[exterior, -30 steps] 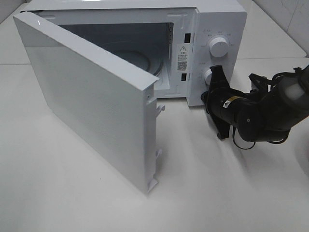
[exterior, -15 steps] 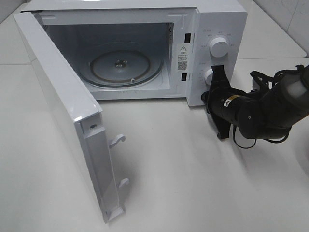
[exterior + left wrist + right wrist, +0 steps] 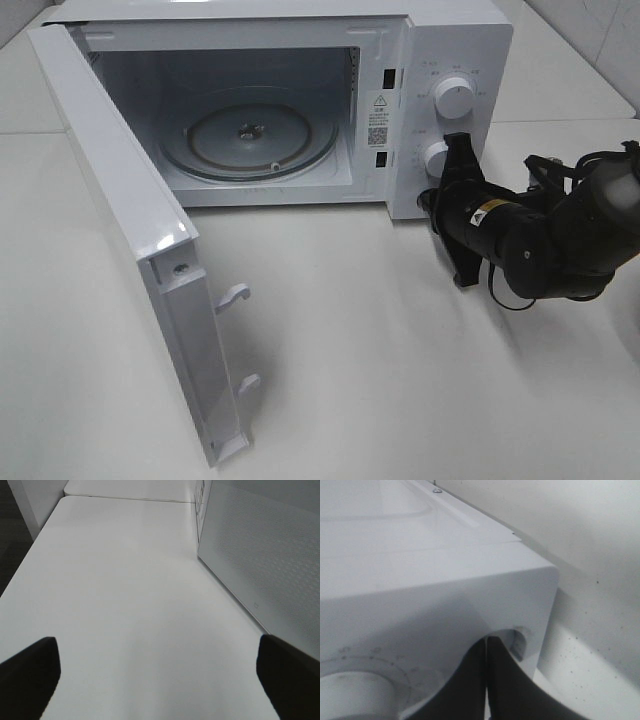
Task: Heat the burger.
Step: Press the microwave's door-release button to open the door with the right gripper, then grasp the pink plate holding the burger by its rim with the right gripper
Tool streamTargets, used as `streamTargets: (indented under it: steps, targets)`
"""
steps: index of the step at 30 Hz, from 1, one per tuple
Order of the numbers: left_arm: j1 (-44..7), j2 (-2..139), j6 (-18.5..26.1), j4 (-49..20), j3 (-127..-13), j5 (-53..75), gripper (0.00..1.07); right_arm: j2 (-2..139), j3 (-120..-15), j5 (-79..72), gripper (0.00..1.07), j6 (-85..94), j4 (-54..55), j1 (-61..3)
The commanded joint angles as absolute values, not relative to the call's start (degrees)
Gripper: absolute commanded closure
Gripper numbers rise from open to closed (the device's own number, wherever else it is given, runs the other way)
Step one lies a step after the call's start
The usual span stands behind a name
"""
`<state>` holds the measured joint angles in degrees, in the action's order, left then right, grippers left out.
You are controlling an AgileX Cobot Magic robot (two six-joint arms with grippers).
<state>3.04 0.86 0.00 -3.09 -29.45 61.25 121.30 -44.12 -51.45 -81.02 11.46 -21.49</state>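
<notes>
We see the right tool (image 3: 487, 645) pinched narrow, holding nothing, tips at the microwave (image 3: 455, 40) control panel just below the lower knob (image 3: 435, 156). Left tool (image 3: 157, 680) is wide, empty, over the worktop (image 3: 125, 580) next to the swung-open door (image 3: 120, 220). We cannot tell where the burger is.
</notes>
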Motion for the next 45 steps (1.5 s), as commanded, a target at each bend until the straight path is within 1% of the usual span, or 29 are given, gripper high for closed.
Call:
streamTargets:
  steps: [1,22,32,34,37,39,41,42,43,44,45]
  targets:
    - [2.98,0.63,0.34,-2.98,-29.56,61.36,0.06,119.86,-44.06,-54.49,1.07,-81.19,10.94,-20.74]
    - [2.98,0.63,0.34,-2.98,-29.56,61.36,0.06,117.40,-38.27,-54.83,1.07,-84.00,6.53,-20.74]
    - [2.98,0.63,0.34,-2.98,-29.56,61.36,0.06,113.33,-33.40,-54.26,1.07,-79.93,6.42,-20.74]
    - [2.98,0.63,0.34,-2.98,-29.56,61.36,0.06,109.84,-30.14,-51.74,1.07,-71.85,6.47,-20.74]
    - [2.98,0.63,0.34,-2.98,-29.56,61.36,0.06,108.58,-29.34,-49.85,1.07,-70.13,6.47,-20.74]
    - [2.98,0.63,0.34,-2.98,-29.56,61.36,0.06,103.25,-27.27,-41.88,1.07,-60.50,6.47,-20.74]
    - [2.98,0.63,0.34,-2.98,-29.56,61.36,0.06,101.87,-27.10,-39.76,1.07,-57.98,6.47,-20.74]
    - [2.98,0.63,0.34,-2.98,-29.56,61.36,0.06,98.49,-27.10,-33.12,1.07,-50.59,6.47,-20.74]
    - [2.98,0.63,0.34,-2.98,-29.56,61.36,0.06,98.49,-27.10,-33.12,1.07,-50.59,6.47,-20.74]
    - [2.98,0.63,0.34,-2.98,-29.56,61.36,0.06,95.00,-27.10,-26.81,1.07,-41.54,6.88,-20.74]
    - [2.98,0.63,0.34,-2.98,-29.56,61.36,0.06,93.74,-27.16,-24.41,1.07,-37.47,7.16,-20.74]
